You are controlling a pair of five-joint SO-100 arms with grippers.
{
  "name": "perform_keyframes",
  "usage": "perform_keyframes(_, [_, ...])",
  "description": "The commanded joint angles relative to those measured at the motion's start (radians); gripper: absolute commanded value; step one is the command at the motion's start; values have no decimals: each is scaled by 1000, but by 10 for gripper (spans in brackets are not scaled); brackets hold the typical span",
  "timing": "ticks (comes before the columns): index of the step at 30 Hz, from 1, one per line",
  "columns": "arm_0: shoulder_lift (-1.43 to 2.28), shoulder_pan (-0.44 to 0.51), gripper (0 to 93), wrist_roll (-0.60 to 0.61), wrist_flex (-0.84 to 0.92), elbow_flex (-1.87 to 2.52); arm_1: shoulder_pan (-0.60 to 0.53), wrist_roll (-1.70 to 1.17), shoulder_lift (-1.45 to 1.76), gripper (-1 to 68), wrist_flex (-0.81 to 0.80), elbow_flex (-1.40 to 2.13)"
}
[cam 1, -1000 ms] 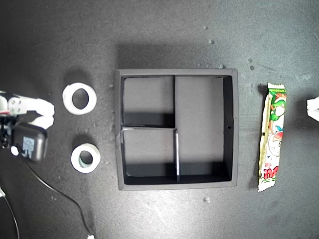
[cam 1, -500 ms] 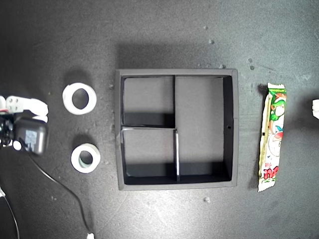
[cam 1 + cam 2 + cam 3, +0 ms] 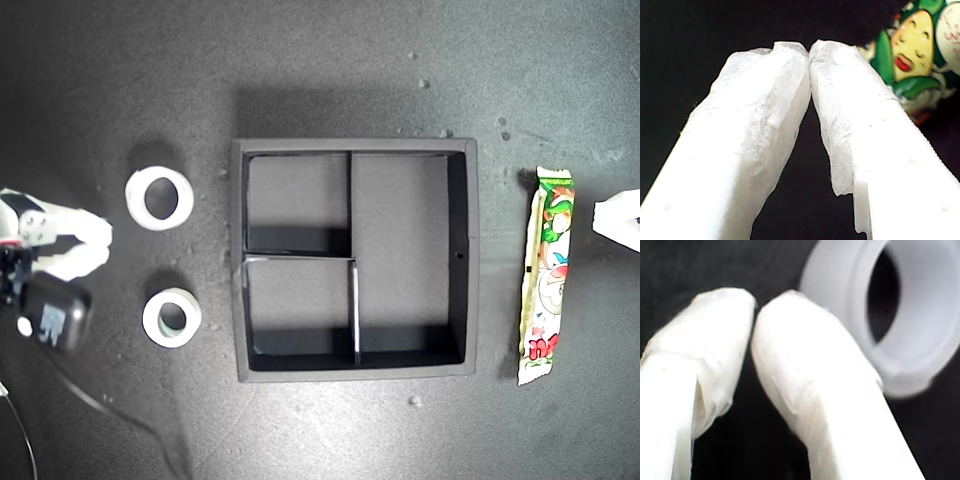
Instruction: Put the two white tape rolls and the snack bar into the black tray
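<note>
Lengthwise, the snack bar [image 3: 547, 275] runs up-down in the exterior view (both grippers' fingers [image 3: 810, 50] closed, empty).

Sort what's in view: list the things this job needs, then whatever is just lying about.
Job things:
wider tape roll
thicker tape roll
snack bar
black tray

Lying about:
white crumbs scattered on the dark tabletop

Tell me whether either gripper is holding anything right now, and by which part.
Nothing is held. My first gripper is shut empty beside the yellow-green wrapped snack bar; my second gripper is shut empty beside a white tape roll.
</note>
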Motion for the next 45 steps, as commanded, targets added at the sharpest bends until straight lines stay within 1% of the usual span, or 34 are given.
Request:
perform_keyframes(1, [48, 20, 33, 114, -160, -80, 11, -64, -9, -5, -34, -115])
perform_keyframes(4, [48, 21, 61, 179, -242, -92, 41, -54, -127, -4, -80, -164])
perform_keyframes(6, [31, 26, 86, 212, -279, -109, 46, -74, -341, -1, -127, -276])
perform_keyframes(8, [-37, 35, 108, 250, -308, -152, 40, -117, -615, 21, -117, -479])
perform_keyframes(9, [-87, 38, 117, 268, -319, -183, 35, -137, -750, 40, -74, -607])
perform_keyframes(12, [-278, 43, 143, 321, -324, -310, 14, -184, -1095, 128, 123, -973])
perform_keyframes(13, [-354, 43, 148, 336, -305, -364, 9, -190, -1178, 157, 198, -1066])
perform_keyframes(15, [-532, 29, 157, 344, -201, -499, 3, -195, -1304, 213, 331, -1189])
perform_keyframes(17, [-712, -3, 162, 328, -75, -621, -15, -193, -1341, 229, 393, -1206])
perform_keyframes(19, [-847, -32, 168, 308, 15, -699, -41, -178, -1341, 245, 430, -1192])
perform_keyframes(21, [-925, -66, 172, 282, 75, -729, -69, -169, -1341, 246, 463, -1181])
perform_keyframes(23, [-959, -103, 177, 255, 103, -710, -100, -169, -1341, 231, 476, -1150])
perform_keyframes(26, [-989, -141, 185, 227, 103, -655, -130, -156, -1341, 231, 460, -1074])
perform_keyframes(33, [-1097, -156, 197, 206, 69, -612, -232, -132, -1420, 286, 443, -988])
perform_keyframes(37, [-1126, -181, 199, 207, 12, -583, -250, -115, -1499, 278, 414, -977])
perform_keyframes(45, [-1172, -204, 200, 219, -26, -586, -319, -103, -1595, 264, 365, -1017])
